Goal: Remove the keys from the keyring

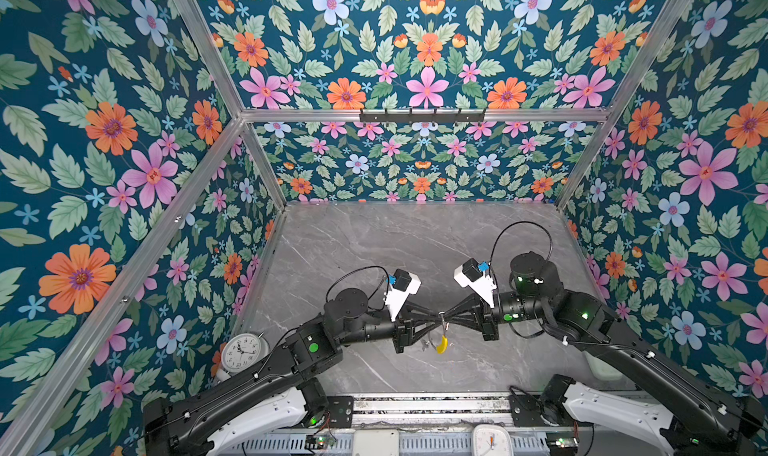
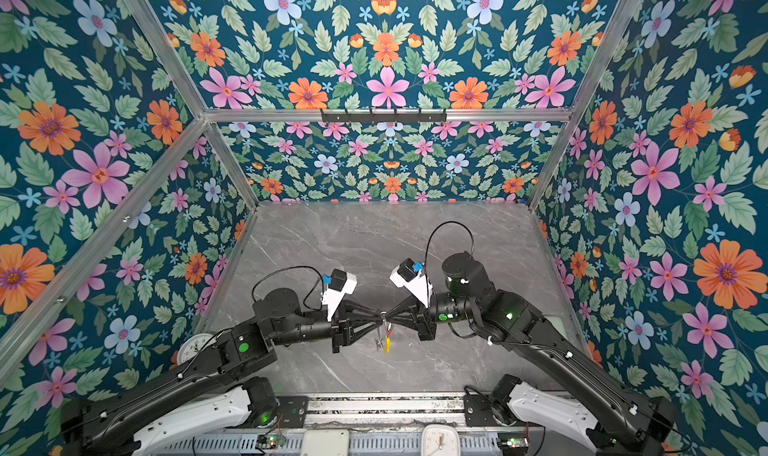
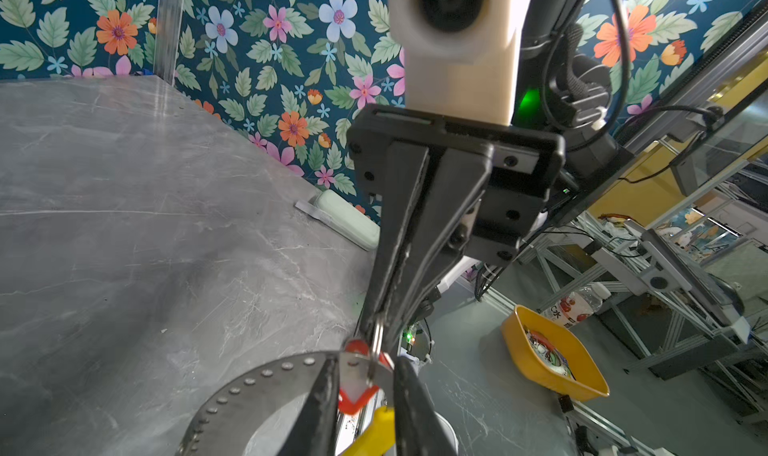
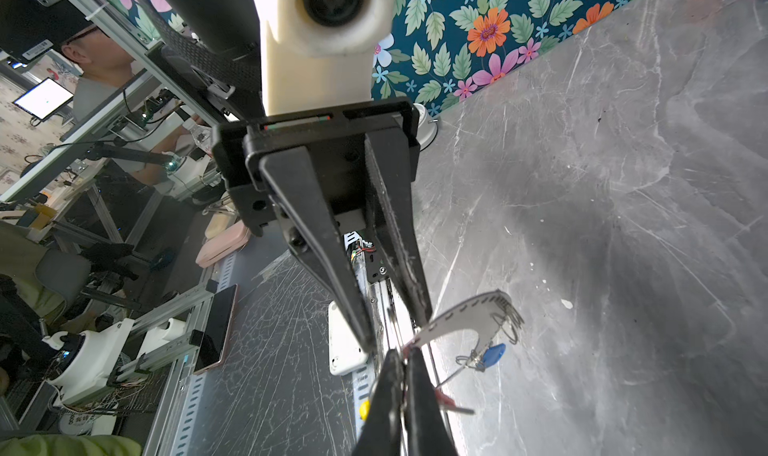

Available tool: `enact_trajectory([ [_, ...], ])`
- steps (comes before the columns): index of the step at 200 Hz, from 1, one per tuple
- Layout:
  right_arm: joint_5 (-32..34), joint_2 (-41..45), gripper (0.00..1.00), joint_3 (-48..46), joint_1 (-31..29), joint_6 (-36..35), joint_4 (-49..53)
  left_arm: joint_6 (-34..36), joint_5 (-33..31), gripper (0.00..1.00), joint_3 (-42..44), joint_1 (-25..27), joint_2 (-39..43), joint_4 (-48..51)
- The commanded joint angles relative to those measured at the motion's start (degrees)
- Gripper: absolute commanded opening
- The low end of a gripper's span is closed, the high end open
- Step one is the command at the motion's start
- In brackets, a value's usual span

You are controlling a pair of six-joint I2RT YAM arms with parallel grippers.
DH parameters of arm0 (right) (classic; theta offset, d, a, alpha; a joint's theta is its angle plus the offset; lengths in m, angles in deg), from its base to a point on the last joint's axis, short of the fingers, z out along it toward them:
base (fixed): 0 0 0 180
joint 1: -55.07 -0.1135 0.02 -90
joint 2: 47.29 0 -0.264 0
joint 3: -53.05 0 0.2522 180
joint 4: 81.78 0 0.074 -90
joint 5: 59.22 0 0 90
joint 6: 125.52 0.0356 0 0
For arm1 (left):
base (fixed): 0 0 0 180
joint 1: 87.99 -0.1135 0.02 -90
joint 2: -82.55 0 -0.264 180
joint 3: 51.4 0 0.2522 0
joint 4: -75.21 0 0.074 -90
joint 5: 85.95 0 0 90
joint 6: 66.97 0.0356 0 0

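Silver keyring point(image 1: 441, 344) | right tool point(image 3: 376, 329) clamped on it | left tool point(image 4: 395, 330) part-open astride red-tagged key point(image 3: 355, 371), grip unclear

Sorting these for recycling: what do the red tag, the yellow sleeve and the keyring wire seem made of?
The red tag looks like glossy plastic, translucent at its edge. The yellow sleeve seems opaque plastic, perhaps rubber, smooth and matte. The keyring wire is likely bare metal: thin, silvery, glinting.

Grey marble table point(image 1: 374, 246), alarm clock point(image 1: 243, 352)
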Motion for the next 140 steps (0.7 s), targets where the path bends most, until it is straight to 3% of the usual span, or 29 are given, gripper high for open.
enact_trajectory([
  [1,-0.1,-0.2,0.00,0.6,0.0,-1.5,1.4,1.1,1.6,0.22,-0.6,0.0,-0.4,-0.7],
  [110,1.5,-0.9,0.00,0.7,0.0,-2.7,2.9,1.3,4.9,0.12,-2.0,0.0,-3.5,-2.0],
  [129,1.5,-0.9,0.00,0.9,-0.1,-2.5,2.6,1.3,4.6,0.00,-1.9,0.1,-3.6,-2.6],
  [140,1.5,-0.8,0.00,0.6,0.0,-1.9,1.8,1.2,3.6,0.00,-1.3,0.1,-3.2,-3.9],
])
